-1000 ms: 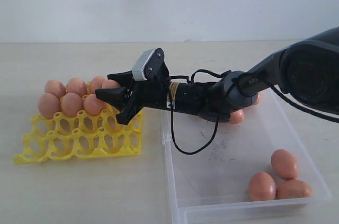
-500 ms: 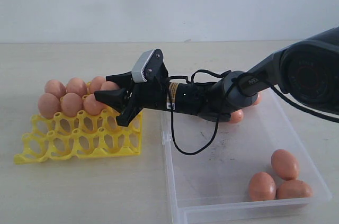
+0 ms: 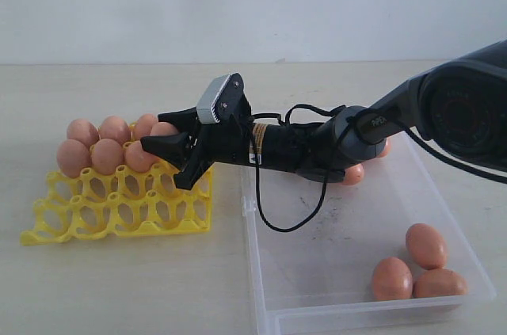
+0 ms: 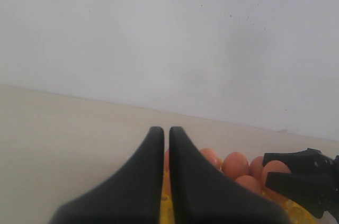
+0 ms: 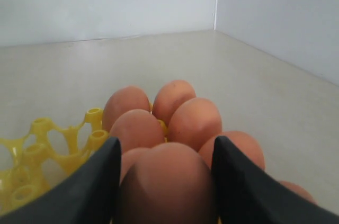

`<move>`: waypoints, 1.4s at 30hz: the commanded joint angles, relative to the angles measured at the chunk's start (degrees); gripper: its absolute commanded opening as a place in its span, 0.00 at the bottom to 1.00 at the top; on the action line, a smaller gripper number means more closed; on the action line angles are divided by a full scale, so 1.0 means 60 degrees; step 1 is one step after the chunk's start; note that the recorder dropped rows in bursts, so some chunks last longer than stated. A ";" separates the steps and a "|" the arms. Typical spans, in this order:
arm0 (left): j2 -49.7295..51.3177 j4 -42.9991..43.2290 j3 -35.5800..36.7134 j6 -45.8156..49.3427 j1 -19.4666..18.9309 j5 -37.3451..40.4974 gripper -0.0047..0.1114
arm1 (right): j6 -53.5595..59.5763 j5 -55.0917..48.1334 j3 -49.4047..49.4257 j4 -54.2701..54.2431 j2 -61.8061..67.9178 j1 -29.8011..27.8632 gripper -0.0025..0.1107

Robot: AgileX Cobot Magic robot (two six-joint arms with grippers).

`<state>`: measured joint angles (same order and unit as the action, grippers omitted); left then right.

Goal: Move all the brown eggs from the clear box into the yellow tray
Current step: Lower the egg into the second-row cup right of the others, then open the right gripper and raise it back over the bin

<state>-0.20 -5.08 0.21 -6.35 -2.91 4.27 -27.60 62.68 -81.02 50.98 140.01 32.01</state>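
The yellow tray lies on the left of the table, its two back rows filled with several brown eggs. My right gripper reaches across over the tray's right back part, shut on a brown egg. In the right wrist view this egg fills the gap between the black fingers, just above the seated eggs. The clear box on the right holds three eggs in its near right corner and two more eggs partly behind the arm. My left gripper is shut on nothing.
The tray's two front rows of cups stand open. The right arm and its hanging cable cross above the box's left wall. The left wrist view looks over the tray's eggs toward the right gripper's fingers.
The right gripper with its egg has barely moved. Nothing else has moved.
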 commanded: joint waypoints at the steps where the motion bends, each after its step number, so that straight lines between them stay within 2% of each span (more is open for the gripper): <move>1: 0.0034 -0.0007 -0.0036 -0.0011 0.0054 -0.0053 0.07 | -0.0057 -0.0290 0.0054 0.0275 0.0109 -0.0011 0.42; 16: 0.0034 -0.0007 -0.0036 -0.0011 0.0054 -0.0053 0.07 | -0.0023 -0.0233 0.0054 0.0230 0.0109 -0.0011 0.43; 18: 0.0034 -0.0007 -0.0036 -0.0011 0.0054 -0.0053 0.07 | -0.0023 -0.0233 0.0054 0.0228 0.0109 -0.0011 0.51; 20: 0.0034 -0.0007 -0.0036 -0.0011 0.0054 -0.0053 0.07 | -0.0138 -0.0269 0.0054 -0.0058 0.0109 -0.0011 0.69; 21: 0.0034 -0.0007 -0.0036 -0.0011 0.0054 -0.0053 0.07 | -0.0249 -0.0269 0.0054 -0.0231 0.0109 -0.0011 0.71; 27: 0.0034 -0.0007 -0.0036 -0.0011 0.0054 -0.0053 0.07 | -0.0500 -0.0279 0.0054 -0.0326 0.0065 -0.0030 0.70; 28: 0.0034 -0.0007 -0.0036 -0.0011 0.0054 -0.0053 0.07 | -0.0500 -0.0279 0.0054 -0.0304 -0.0038 -0.0091 0.68; 32: 0.0034 -0.0007 -0.0036 -0.0011 0.0054 -0.0053 0.07 | -0.1631 0.0366 0.0054 0.0202 -0.0582 -0.0302 0.46; 34: 0.0034 -0.0007 -0.0036 -0.0011 0.0054 -0.0053 0.07 | -0.2329 0.1214 0.0054 0.0771 -0.0997 -0.0480 0.27; 36: 0.0034 -0.0007 -0.0036 -0.0011 0.0054 -0.0053 0.07 | -0.3479 0.1214 0.0054 0.0986 -0.1484 -0.0570 0.04; 42: 0.0034 -0.0007 -0.0036 -0.0011 0.0054 -0.0053 0.07 | -0.5131 0.1214 0.0054 0.1607 -0.2093 -0.0587 0.02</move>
<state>-0.20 -5.08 0.21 -6.35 -2.91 4.27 -54.34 69.42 -80.90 57.41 129.09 28.74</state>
